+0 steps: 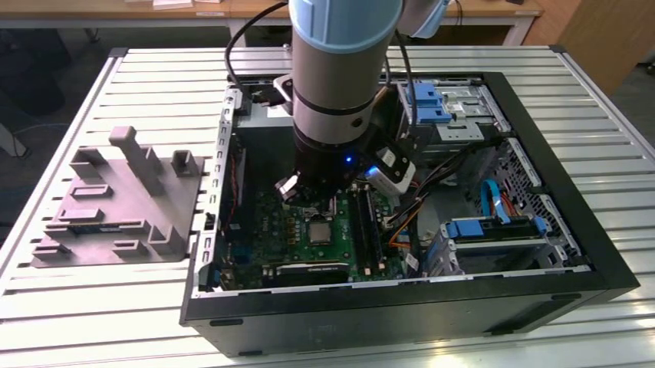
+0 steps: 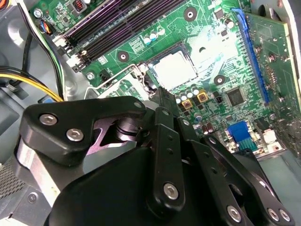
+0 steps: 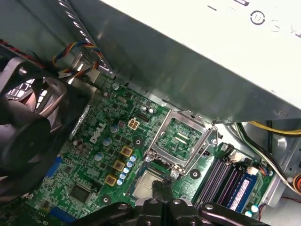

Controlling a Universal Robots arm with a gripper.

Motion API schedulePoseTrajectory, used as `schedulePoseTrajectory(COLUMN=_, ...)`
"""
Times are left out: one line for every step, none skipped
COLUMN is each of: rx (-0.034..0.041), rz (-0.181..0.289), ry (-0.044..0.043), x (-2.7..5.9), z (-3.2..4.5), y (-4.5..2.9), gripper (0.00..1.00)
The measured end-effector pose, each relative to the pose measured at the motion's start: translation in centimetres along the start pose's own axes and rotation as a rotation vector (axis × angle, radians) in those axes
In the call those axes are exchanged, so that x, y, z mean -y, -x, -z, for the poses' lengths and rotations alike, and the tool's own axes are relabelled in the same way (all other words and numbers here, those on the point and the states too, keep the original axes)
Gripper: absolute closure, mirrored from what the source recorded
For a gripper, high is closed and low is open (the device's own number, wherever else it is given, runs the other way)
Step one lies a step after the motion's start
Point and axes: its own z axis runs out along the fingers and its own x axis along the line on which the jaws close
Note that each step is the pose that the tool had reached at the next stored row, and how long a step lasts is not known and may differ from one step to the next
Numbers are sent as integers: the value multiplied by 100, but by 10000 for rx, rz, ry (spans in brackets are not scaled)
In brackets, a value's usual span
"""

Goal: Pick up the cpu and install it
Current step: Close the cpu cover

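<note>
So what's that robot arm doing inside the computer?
A robot arm reaches into an open computer case. Its end effector, closed, hangs just above the motherboard at the edge of the cpu. The cpu lies flat on the board, with the silver socket frame flipped open beside it.

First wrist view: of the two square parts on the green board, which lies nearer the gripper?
The flat silver-grey cpu, right at the black gripper; the silver frame with a green centre lies farther.

Claw [image 3: 163,187] (closed) over cpu [image 3: 146,184], green motherboard [image 3: 89,165]
</note>
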Motion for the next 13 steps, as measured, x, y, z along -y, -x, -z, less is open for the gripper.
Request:
schedulePoseTrajectory(rx=-12, rz=156, ry=1, x=0, z=-3, y=0, gripper=89)
schedulePoseTrajectory(rx=-27, rz=334, ry=1, x=0, z=-5, y=0, gripper=89)
schedulePoseTrajectory(rx=-45, rz=526, ry=-1, x=1, z=-6, y=0, gripper=89)
schedulePoseTrajectory(rx=-60, rz=703, ry=-1, x=1, z=-8, y=0, gripper=89)
schedulePoseTrajectory(rx=-76, rz=884, ry=-1, x=1, z=-11, y=0, gripper=89)
schedulePoseTrajectory(rx=-91, rz=1062, ry=-1, x=1, z=-13, y=0, gripper=89)
schedulePoseTrajectory(rx=-107, rz=1241, ry=-2, x=2, z=-15, y=0, gripper=89)
schedulePoseTrajectory(rx=-122, rz=1420, ry=-1, x=2, z=-17, y=0, gripper=89)
schedulePoseTrajectory(rx=-137, rz=1586, ry=-2, x=2, z=-18, y=0, gripper=89)
schedulePoseTrajectory(rx=-144, rz=1668, ry=-3, x=2, z=-18, y=-1, gripper=89)
schedulePoseTrajectory(rx=-146, rz=1680, ry=-3, x=2, z=-18, y=-1, gripper=89)
schedulePoseTrajectory(rx=-145, rz=1681, ry=-2, x=2, z=-19, y=-1, gripper=89)
schedulePoseTrajectory(rx=-144, rz=1682, ry=-1, x=2, z=-19, y=0, gripper=89)
